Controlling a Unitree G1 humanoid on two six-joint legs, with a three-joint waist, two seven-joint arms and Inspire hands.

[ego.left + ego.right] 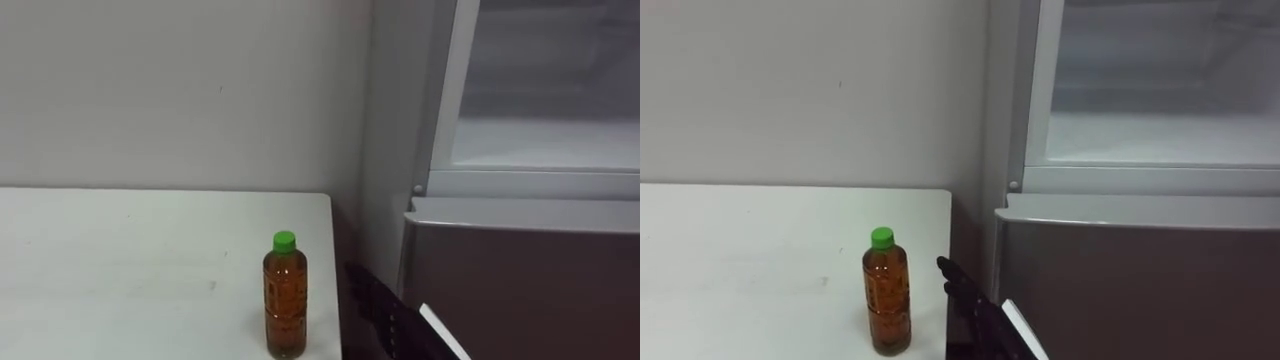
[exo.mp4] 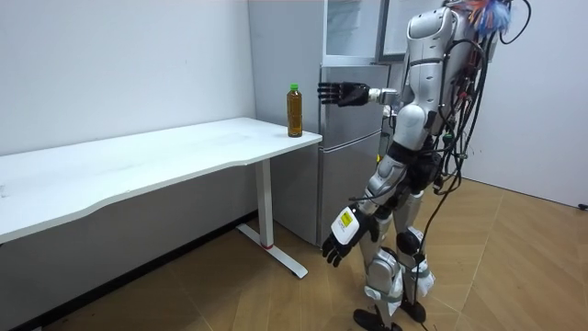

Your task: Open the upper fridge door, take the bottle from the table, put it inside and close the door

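Obs.: clear plastic bottle of amber drink with a green screw cap (image 1: 286, 300) stands upright in the lower centre of the left eye view. It is on the white table top (image 1: 120, 260), close to the table's right-hand edge and free of both hands.

Right hand (image 1: 385, 315) enters at the lower right, just beside the bottle but not touching it, in the gap between the table edge and the grey fridge (image 1: 520, 270). Its dark fingers are stretched out straight and hold nothing.

Left hand (image 2: 338, 241), lower centre of the room view, hangs by the thigh with fingers loose and empty.

Robot stands upright at the table's corner, facing the fridge.

Upper fridge compartment (image 1: 545, 140), upper right of the frame, looks open, with a pale shelf visible inside.

Handling, judged:
- The bottle looks nearly full, so it should have moderate weight with the mass low down.
- The walls are thin and will give under a hard squeeze.
- The label band around the middle is smooth and could be slippery.
- The bottle is tall and narrow and would tip at a sideways knock from the fingertips.

Grip plan: wrap around the mid-body at the label, thumb opposite the fingers, below the tapering shoulder. The cap is too small to hold.

Status: grasp not yet made.
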